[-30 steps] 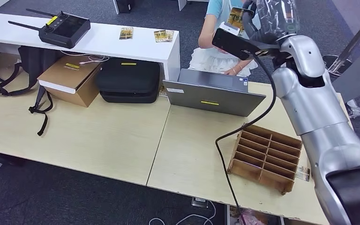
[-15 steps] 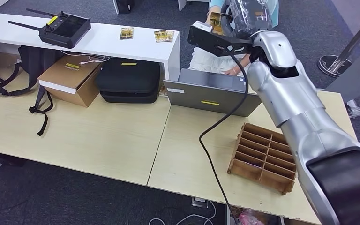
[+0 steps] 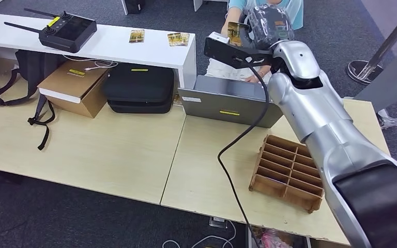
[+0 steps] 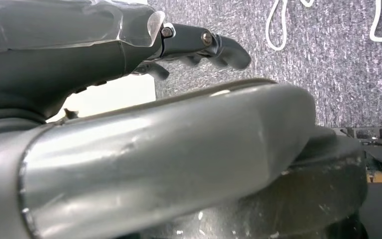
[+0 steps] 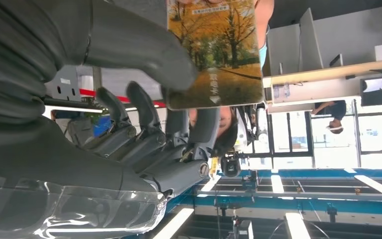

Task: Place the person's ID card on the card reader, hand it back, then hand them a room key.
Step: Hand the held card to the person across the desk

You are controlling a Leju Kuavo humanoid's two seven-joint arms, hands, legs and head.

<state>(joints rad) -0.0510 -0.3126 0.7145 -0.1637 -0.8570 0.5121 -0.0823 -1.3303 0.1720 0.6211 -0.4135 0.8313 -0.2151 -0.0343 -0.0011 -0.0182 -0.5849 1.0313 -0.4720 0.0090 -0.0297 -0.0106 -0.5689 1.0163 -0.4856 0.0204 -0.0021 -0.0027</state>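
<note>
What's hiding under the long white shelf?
Under the white shelf sit a cardboard box and a black case, with a dark backpack beside the box. The shelf covers the backpack's top and whatever lies further back.

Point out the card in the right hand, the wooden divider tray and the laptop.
card (image 5: 214, 55), right wrist view, its printed face.
wooden divider tray (image 3: 288, 165), head view, inner partitions.
laptop (image 3: 222, 106), head view, lid.

wooden table (image 3: 108, 150), laptop (image 3: 227, 106), divided tray (image 3: 288, 173)
</note>
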